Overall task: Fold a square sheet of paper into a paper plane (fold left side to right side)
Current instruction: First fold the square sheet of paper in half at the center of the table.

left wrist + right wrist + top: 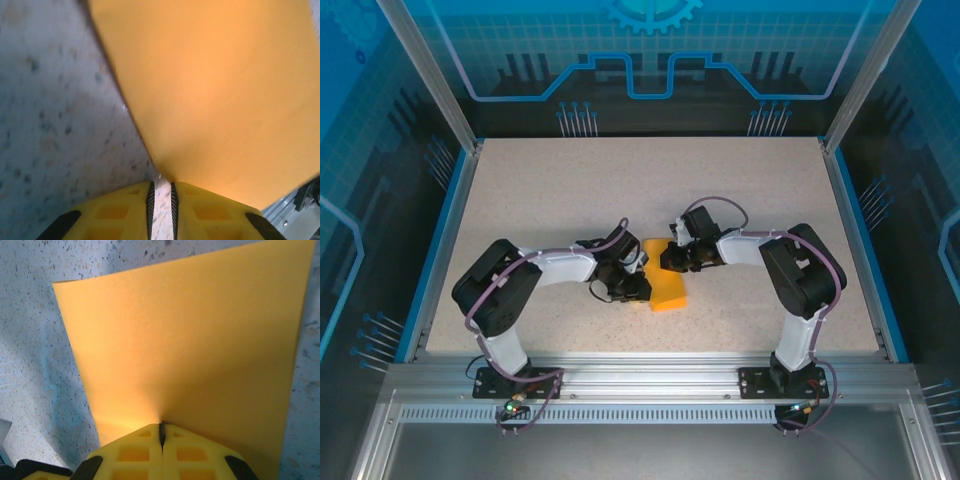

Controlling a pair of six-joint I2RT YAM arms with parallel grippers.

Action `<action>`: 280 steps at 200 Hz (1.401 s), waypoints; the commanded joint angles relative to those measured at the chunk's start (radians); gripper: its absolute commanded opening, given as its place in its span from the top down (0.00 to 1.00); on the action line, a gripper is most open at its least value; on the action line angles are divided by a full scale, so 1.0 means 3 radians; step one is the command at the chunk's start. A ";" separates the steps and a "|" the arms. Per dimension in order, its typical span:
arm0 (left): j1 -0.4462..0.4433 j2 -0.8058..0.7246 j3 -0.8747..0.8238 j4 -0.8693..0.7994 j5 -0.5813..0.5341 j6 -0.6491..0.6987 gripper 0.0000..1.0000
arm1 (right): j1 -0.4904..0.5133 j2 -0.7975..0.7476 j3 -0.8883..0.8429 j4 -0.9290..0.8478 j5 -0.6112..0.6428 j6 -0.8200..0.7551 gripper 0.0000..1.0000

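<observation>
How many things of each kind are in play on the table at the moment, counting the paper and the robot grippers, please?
Orange sheet of paper: 1
Yellow-fingered grippers: 2 (left gripper, right gripper)
Total: 3

Even, bright light; soft wrist-view blur

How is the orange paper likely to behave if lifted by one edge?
Probably floppy: the square sheet of paper shows a curved edge in the left wrist view, so it would likely droop. It looks thin and light; the right gripper is shut on its face with no visible gap. Pushed, it may buckle rather than slide.
</observation>
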 commanded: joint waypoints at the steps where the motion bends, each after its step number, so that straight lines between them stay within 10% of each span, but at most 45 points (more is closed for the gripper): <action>1: -0.0025 -0.0205 -0.0006 -0.0235 0.0011 0.0006 0.78 | -0.0034 0.0221 -0.0113 -0.0311 0.0280 0.0030 0.96; 280: -0.0071 0.0134 -0.0002 -0.0148 0.0341 0.0156 0.86 | -0.0019 0.0260 -0.0088 -0.0383 0.0301 0.0031 0.96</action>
